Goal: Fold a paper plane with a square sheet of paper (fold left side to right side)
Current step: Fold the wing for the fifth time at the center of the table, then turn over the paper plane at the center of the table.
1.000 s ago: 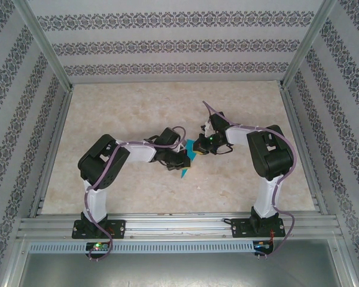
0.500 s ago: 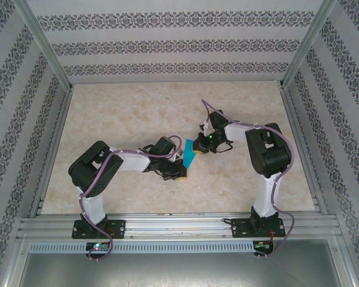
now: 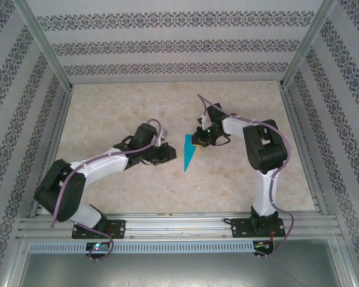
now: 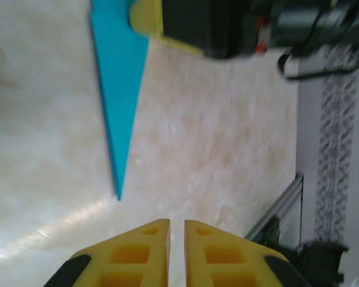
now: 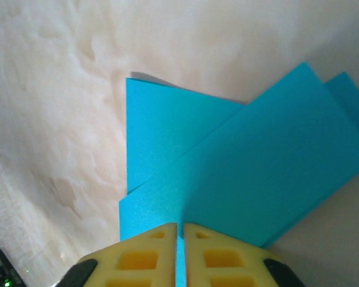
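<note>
Because the paper plane [image 3: 188,154] (a narrow pointed dart of thin teal-blue paper) looks light, limp and easily creased, it is probably best taken at its wide, layered tail, not the fragile tip. It lies flat on the pale marbled bench [image 3: 125,113], between the arms. Left fingers [image 4: 137,251]: nearly pressed together on nothing, near the plane, hand raised above the bench. Right fingers [image 5: 140,254]: nearly together over the tail, elbow raised; whether they pinch it cannot be told.

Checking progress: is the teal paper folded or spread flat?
Folded: the paper plane is a narrow pointed dart with overlapping layers.
</note>
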